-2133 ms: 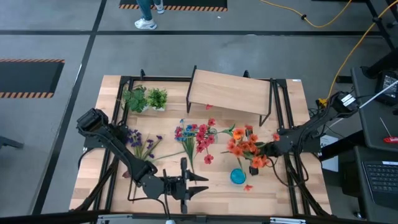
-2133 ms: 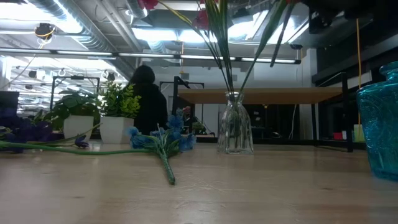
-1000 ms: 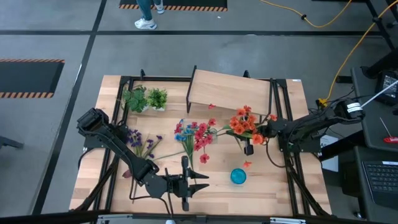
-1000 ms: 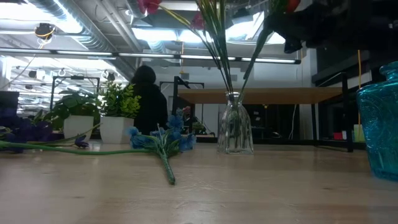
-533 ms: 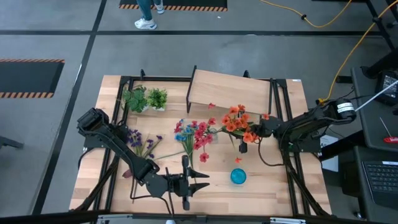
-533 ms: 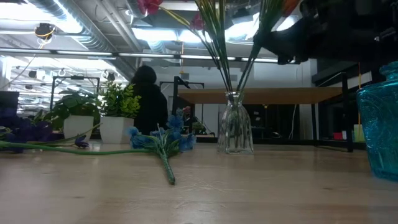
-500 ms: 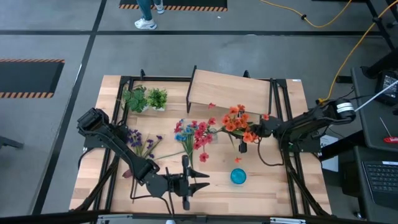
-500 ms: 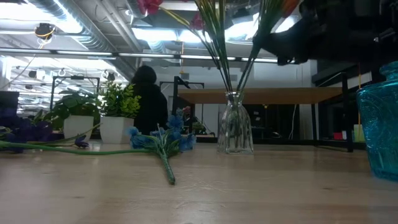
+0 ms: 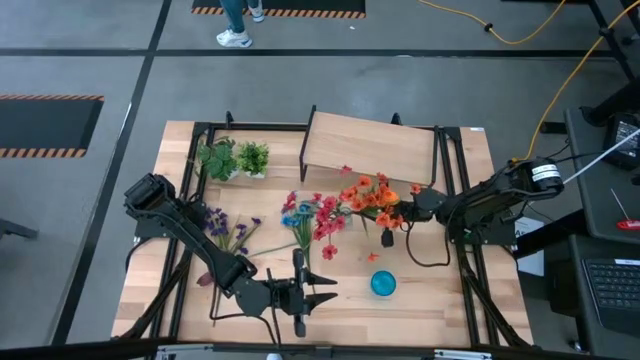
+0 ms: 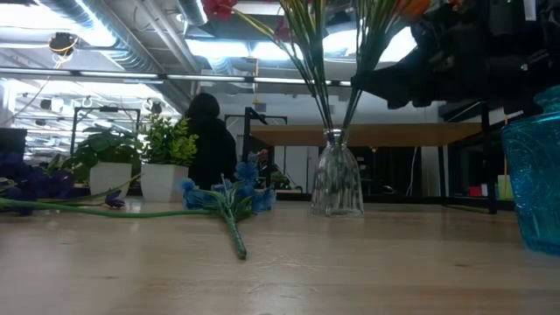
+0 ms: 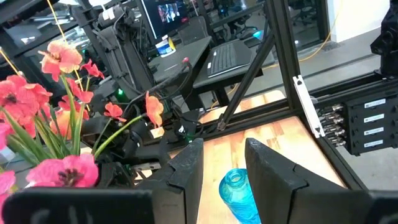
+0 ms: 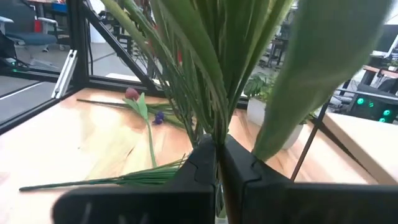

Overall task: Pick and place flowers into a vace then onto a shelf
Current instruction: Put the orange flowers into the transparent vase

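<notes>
A clear glass vase stands on the table and holds red flowers. My right gripper is shut on a bunch of orange flowers just above the vase's mouth; it also shows in the low view and its own wrist view. My left gripper waits open and empty near the table's near edge, with its fingers spread in its wrist view. The light-wood shelf stands at the far side. My right gripper pinches the orange bunch's green stems between its two fingers, partway up the stems and above the vase's mouth. The fingers come about level from the table's right and lie across the stems. The lower stem ends run down into the vase, and the bunch leans right.
A blue glass vase stands near the front, right of my left gripper. Blue flowers and purple flowers lie on the table. Two potted plants stand at the far left. A person is behind the table.
My right gripper has gone toward the table's left and far edges, still shut on the orange bunch. The blossoms have swung over toward the red flowers and the stems now stand steeper, their lower ends going into the glass vase. The vase has shifted a little to the right.
</notes>
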You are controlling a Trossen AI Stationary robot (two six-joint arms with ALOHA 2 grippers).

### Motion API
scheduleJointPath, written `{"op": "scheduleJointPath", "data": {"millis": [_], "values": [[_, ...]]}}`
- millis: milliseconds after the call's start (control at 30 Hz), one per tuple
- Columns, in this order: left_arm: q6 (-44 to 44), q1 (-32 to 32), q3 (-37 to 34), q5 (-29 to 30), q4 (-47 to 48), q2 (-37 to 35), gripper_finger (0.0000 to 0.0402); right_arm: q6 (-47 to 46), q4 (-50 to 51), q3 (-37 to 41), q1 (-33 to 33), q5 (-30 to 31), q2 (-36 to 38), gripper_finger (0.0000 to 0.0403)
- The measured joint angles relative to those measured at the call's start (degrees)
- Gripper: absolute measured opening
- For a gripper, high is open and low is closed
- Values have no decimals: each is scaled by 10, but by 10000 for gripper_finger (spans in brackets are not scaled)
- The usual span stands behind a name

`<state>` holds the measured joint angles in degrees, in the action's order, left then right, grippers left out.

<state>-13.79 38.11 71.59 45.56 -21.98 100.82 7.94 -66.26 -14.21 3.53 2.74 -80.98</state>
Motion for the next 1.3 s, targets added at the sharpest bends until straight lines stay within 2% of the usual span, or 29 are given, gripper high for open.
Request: {"op": "scheduleJointPath", "data": {"millis": [333,467,767,933,1067,1133,1300], "values": [[0,0,0,0,0,0,111,-3,0,0,0,1,-3,18],[0,0,0,0,0,0,111,-13,1,0,0,1,-3,50],[0,0,0,0,0,0,111,-39,28,-1,0,1,-3,150],[0,0,0,0,6,0,111,-49,57,-1,0,1,-2,178],[0,0,0,0,13,0,111,-47,63,-6,0,1,-2,186],[1,0,0,0,13,0,111,-47,93,-21,0,1,-2,187],[1,0,0,0,13,0,111,-48,253,-74,0,2,3,187]]}}
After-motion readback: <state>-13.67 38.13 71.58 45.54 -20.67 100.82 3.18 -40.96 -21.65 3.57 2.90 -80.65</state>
